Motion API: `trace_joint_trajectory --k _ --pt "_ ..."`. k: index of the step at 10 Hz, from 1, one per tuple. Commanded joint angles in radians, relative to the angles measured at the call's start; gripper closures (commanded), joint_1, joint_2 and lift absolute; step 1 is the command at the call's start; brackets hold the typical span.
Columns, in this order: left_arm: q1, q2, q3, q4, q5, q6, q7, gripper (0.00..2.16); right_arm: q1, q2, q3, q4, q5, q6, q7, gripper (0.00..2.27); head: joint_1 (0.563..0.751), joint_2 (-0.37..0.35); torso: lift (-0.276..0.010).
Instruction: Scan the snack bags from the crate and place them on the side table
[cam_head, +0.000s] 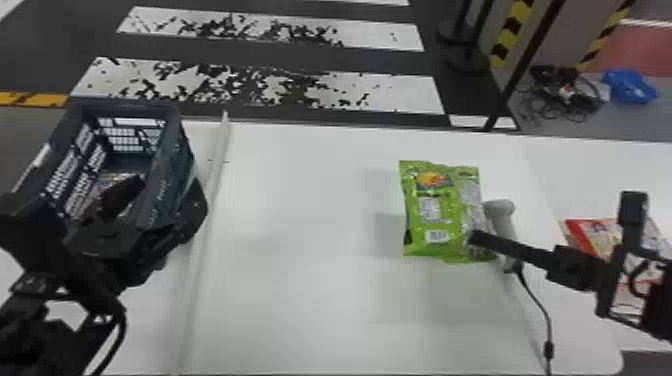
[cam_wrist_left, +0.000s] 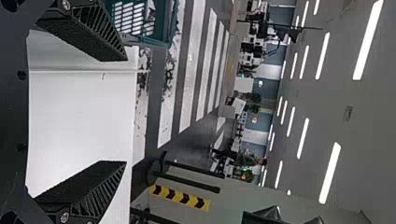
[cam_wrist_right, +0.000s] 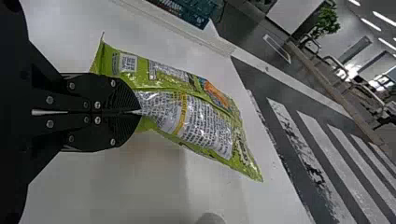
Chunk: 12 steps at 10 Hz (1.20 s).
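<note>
A dark floor (cam_head: 280, 52) with broad white stripes, their paint worn to ragged flecks, spreads behind the table (cam_head: 300, 300), which is smooth, flat and white with a rounded near right corner. A straight raised rail (cam_head: 207, 215) crosses it on the left. Left of the rail is the crate (cam_head: 167, 185), a dark blue-green plastic box with slotted, lattice-like walls.

The left arm enters at the lower left, black and angular, a cable looping by its wrist. The left gripper (cam_head: 152, 212) is at the crate's near end, its ridged, wedge-shaped fingers spread wide with nothing between them. The right arm comes in from the right edge and reaches leftward across the table, the right gripper (cam_head: 471, 239) pointing at the green bag (cam_head: 430, 210). Its jaws are closed, pinching that bag by one side.

The green bag is over the table's right half, a puffed rectangle of glossy, creased film with crimped ends, silvery text panels and an orange picture; whether it touches the table I cannot tell. A red and white bag (cam_head: 592, 232) lies farther right on a white surface, partly behind the right arm. Just beside the green bag is the scanner (cam_head: 499, 210), pale grey, round-headed, with a thin black cord (cam_head: 542, 307).
</note>
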Motion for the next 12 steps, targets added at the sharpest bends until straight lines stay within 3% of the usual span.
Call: trace_joint_trajectory --k 1,5,8,10,12 --pt "0.0 -0.003 -0.001 -0.006 -0.002 0.0 0.0 0.08 0.002 0.015 -0.107 -0.021 -0.063 0.013 -0.015 2.24 0.695 -0.112 -0.094" --pt "0.0 -0.003 -0.003 -0.007 -0.002 0.0 0.0 0.08 -0.01 0.018 -0.275 0.047 -0.128 -0.15 -0.242 2.24 0.695 -0.236 -0.094" --pt "-0.003 -0.003 -0.001 -0.003 -0.002 0.0 0.0 0.08 -0.038 0.008 -0.289 0.226 -0.108 -0.444 -0.464 2.23 0.695 -0.35 -0.094" --pt "-0.004 -0.003 -0.003 -0.003 -0.003 0.0 0.0 0.08 -0.055 0.002 -0.282 0.34 -0.106 -0.585 -0.573 2.23 0.695 -0.35 -0.094" --pt "-0.004 -0.003 -0.003 -0.003 -0.003 0.0 0.0 0.08 -0.076 -0.022 -0.269 0.438 -0.105 -0.622 -0.628 1.98 0.695 -0.35 -0.094"
